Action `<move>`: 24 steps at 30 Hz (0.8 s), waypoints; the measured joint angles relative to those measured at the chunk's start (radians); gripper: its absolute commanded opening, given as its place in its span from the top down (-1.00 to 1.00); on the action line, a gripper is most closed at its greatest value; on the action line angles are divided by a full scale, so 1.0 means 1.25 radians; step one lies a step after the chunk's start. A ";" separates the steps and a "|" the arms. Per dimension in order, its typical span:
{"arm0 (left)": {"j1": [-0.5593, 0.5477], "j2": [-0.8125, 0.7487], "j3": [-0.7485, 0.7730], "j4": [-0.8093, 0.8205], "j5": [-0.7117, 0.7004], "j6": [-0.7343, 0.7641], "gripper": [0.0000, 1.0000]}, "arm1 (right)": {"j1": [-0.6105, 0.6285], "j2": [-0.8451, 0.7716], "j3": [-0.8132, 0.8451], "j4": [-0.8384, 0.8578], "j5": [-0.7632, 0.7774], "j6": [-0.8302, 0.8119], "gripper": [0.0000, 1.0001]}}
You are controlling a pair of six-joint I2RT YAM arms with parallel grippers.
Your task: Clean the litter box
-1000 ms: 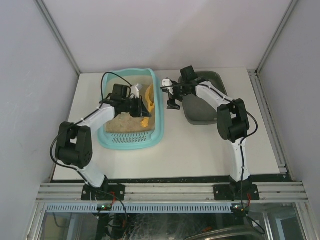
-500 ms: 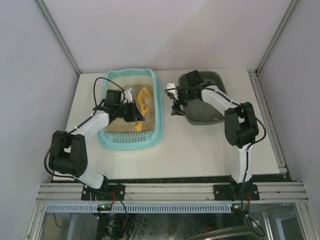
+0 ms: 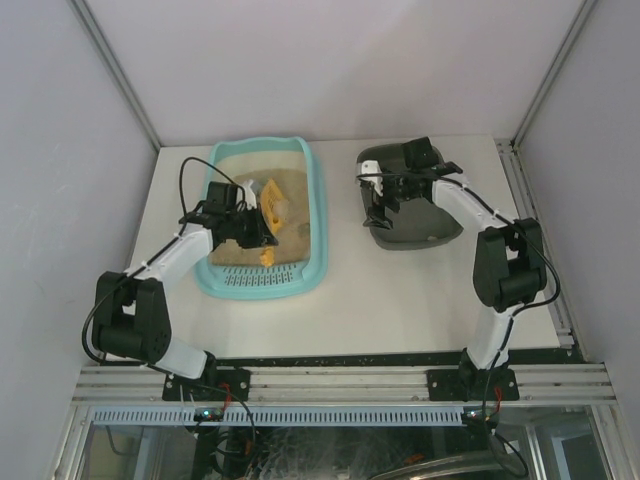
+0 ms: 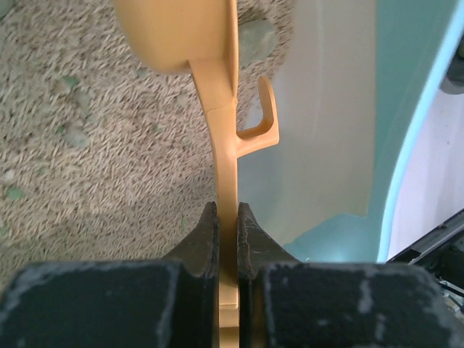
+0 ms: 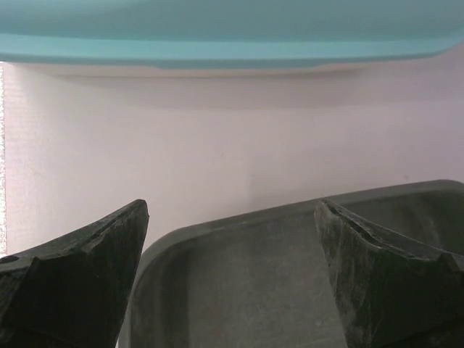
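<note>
One litter box [image 3: 262, 283], one grey tray [image 3: 420, 232], one scoop [image 4: 226, 163].

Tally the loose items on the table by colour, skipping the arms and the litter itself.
Teal: 1, the litter box
Dark grey: 1, the tray
Orange: 1, the scoop, inside the litter box
Total: 3

We see the light-teal litter box [image 3: 321, 215] lying flat at far left, tan sandy litter inside, slotted grate strip at its near end.
</note>
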 measured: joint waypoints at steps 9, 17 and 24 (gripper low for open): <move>0.002 0.044 0.082 -0.151 -0.028 -0.017 0.99 | 0.060 0.108 0.150 -0.083 0.045 -0.036 -0.99; -0.006 0.155 0.181 -0.227 0.004 0.002 1.00 | 0.092 0.181 0.257 -0.172 0.084 -0.060 -1.00; -0.031 0.201 0.248 -0.292 0.043 0.035 0.99 | 0.103 0.222 0.262 -0.236 0.108 -0.079 -1.00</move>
